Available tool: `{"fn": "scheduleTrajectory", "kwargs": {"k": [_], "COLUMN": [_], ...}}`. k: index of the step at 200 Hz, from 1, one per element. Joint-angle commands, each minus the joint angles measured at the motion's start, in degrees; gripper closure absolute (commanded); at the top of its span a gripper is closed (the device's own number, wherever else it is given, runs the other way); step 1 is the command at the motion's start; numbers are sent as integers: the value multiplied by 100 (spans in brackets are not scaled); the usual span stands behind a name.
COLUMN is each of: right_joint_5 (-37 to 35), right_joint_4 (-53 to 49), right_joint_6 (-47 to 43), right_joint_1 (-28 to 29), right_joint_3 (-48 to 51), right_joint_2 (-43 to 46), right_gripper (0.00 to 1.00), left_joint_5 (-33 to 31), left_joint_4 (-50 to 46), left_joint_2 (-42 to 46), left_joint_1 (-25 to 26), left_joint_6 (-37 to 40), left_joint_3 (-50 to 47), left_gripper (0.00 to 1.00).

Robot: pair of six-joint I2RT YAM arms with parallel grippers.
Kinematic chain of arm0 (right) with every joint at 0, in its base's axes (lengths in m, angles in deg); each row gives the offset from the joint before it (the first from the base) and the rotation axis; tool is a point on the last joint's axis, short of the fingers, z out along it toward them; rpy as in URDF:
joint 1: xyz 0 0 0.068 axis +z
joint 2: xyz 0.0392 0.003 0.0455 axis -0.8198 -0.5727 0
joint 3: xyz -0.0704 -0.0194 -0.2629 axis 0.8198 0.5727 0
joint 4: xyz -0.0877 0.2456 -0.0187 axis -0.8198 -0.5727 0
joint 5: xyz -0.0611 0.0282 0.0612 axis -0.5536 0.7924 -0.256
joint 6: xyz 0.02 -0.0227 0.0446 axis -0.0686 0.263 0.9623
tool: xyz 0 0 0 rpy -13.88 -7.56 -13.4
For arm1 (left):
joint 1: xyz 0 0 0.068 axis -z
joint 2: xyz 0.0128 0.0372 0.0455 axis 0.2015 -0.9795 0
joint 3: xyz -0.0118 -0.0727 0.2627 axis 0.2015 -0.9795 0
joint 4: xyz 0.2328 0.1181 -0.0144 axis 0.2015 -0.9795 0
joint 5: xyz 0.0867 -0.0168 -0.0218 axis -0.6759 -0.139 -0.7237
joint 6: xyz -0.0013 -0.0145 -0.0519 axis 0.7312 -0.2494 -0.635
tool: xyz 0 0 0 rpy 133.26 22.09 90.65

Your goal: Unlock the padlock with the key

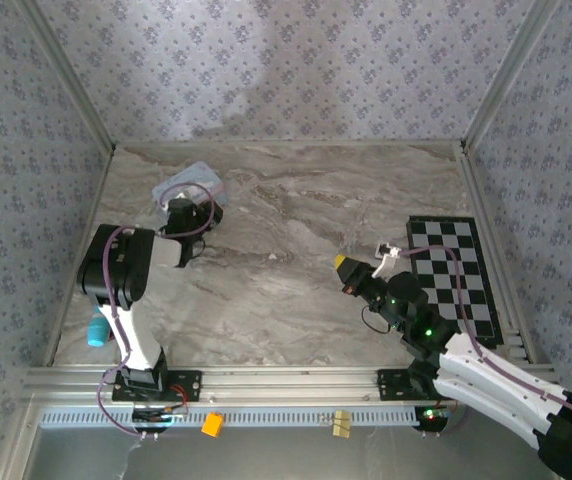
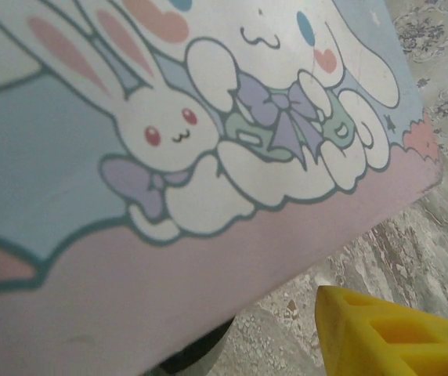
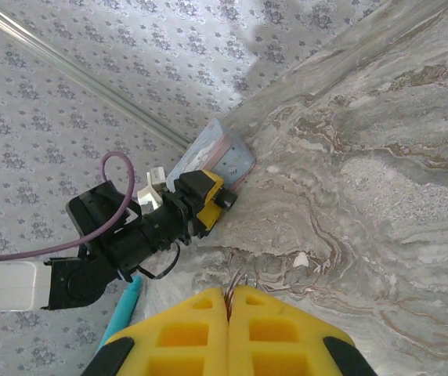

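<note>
Right wrist view puts us closest in: the right gripper (image 3: 229,301) has its yellow fingers pressed flat together. At the seam between the tips something thin and metallic pokes out, which we judge may be the key (image 3: 232,280), pinched there, though it is too small to name for sure. Beyond it lies bare marble table (image 3: 381,196), then the left gripper (image 3: 207,194), and just behind that the light-blue tin (image 3: 216,153) near the back wall. We cannot place the padlock with confidence. In the left wrist view a dark shape (image 2: 196,356) sits under the tin's near edge, and we cannot tell whether it is the lock or part of the gripper.

So we read the task as early. No key meets a keyhole and the two grippers are well apart. Presenting the lock, inserting the key and turning it are all left to do.

As for pose, the right arm reaches forward and left from its base, well above the table, with its tips aimed towards the tin. The left arm is folded at the elbow and stretched to the far left, its gripper down beside the tin, with one yellow finger (image 2: 396,333) just off the tin's edge. That gripper stands partly open, though we cannot tell just how wide or whether it grips anything.
</note>
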Motion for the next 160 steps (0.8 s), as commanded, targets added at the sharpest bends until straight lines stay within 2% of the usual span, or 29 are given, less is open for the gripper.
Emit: {"fn": "scheduleTrajectory", "kwargs": {"k": [1,34,78,104,123,160], "right_joint_5": [47,111,101,194,184,51], "right_joint_4": [-48,-55,-46,-189,-540,-954], "right_joint_6": [57,32,79,-43,-128,-87], "right_joint_1": [-15,-32,-24,-24,-15,-58], "right_joint_3": [-109,-226,-195,-250,-334,-263], "right_joint_2": [-16,-156,-176,-163,-82,126], "right_gripper": [100,100,100,100,100,100], "left_joint_5": [-209,-247,-204,-64,65,432], "left_joint_4": [-261,-361,-497,-328,-402,-427], "left_joint_2": [-198,-286,-300,-227,-147,59], "left_joint_1": [25,42,25,15,6,41], "left_joint_6": [-4,51,95,117,135,26], "left_joint_3": [273,382,401,292,277,137], "left_gripper": [45,55,82,89,99,100]}}
